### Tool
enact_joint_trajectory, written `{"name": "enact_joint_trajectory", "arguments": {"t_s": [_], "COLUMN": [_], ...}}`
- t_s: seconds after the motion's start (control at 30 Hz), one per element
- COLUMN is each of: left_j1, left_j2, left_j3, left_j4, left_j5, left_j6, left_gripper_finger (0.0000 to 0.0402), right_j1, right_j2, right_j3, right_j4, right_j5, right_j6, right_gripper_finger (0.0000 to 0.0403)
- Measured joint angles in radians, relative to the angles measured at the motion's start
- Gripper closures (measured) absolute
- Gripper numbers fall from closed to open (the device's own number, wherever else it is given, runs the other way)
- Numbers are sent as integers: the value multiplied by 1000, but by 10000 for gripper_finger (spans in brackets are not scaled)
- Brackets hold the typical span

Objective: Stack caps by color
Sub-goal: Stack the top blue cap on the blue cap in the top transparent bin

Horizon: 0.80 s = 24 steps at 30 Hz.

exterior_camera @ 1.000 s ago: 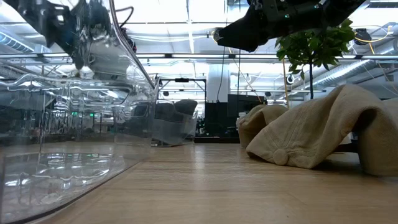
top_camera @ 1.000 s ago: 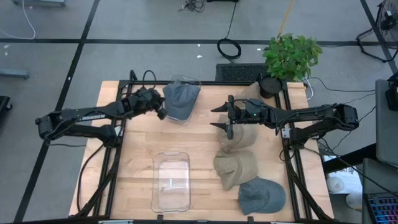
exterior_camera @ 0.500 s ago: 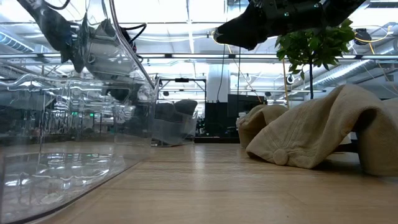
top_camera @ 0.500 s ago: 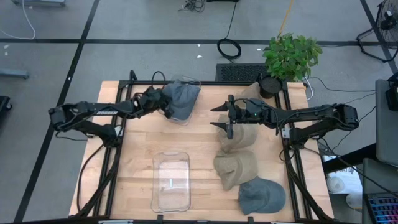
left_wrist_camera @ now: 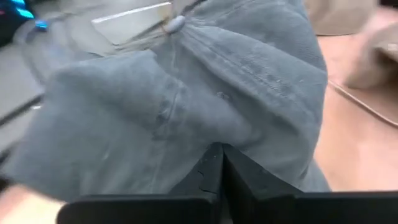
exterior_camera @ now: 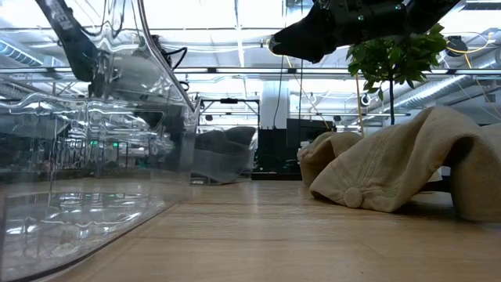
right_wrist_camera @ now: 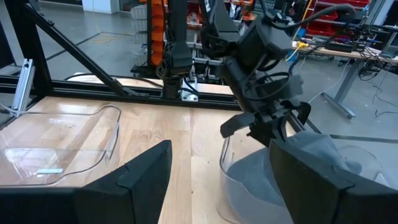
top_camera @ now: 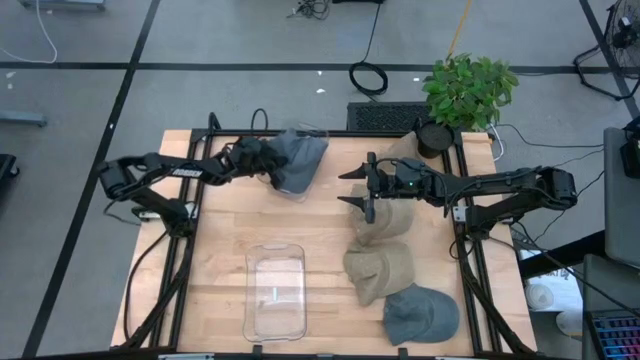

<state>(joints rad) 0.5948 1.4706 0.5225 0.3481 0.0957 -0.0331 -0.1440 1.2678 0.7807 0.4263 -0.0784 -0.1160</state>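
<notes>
1. The left gripper's (left_wrist_camera: 217,163) fingers are pressed together with nothing between them, their tips against the blue-grey cap (top_camera: 298,160), as is seen in the left wrist view.
2. That cap is at the clear bin (top_camera: 312,133) by the far edge of the desk (top_camera: 225,240); it seems to lie partly inside the bin, though this cannot be settled.
3. The right gripper's (top_camera: 358,187) fingers are spread apart with nothing between them, and are held above the desk near the far tan cap (top_camera: 385,217).
4. A second tan cap (top_camera: 380,268) is seen just beside it toward the near edge, and another blue-grey cap (top_camera: 420,315) lies by the near right corner.
5. A second clear bin (top_camera: 275,290) is set at the near edge, left of the caps.
6. A potted plant (top_camera: 466,92) stands at the far right corner.
</notes>
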Motion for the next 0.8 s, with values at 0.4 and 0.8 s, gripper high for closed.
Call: {"name": "enact_joint_trajectory", "arguments": {"t_s": [0.4,0.8], "left_j1": [21,56], "left_j2": [28,75], "left_j3": [-1,-6], "left_j4": [-20,18], "left_j5": [90,114], "left_j6": [-97,-255], "left_gripper_finger": [385,391], "right_j1": [0,0], "right_j2": [0,0], "right_j3": [0,0], "right_j4": [-4,-5], "right_j5": [0,0], "right_j6": [0,0], "right_gripper_finger": [147,147]}}
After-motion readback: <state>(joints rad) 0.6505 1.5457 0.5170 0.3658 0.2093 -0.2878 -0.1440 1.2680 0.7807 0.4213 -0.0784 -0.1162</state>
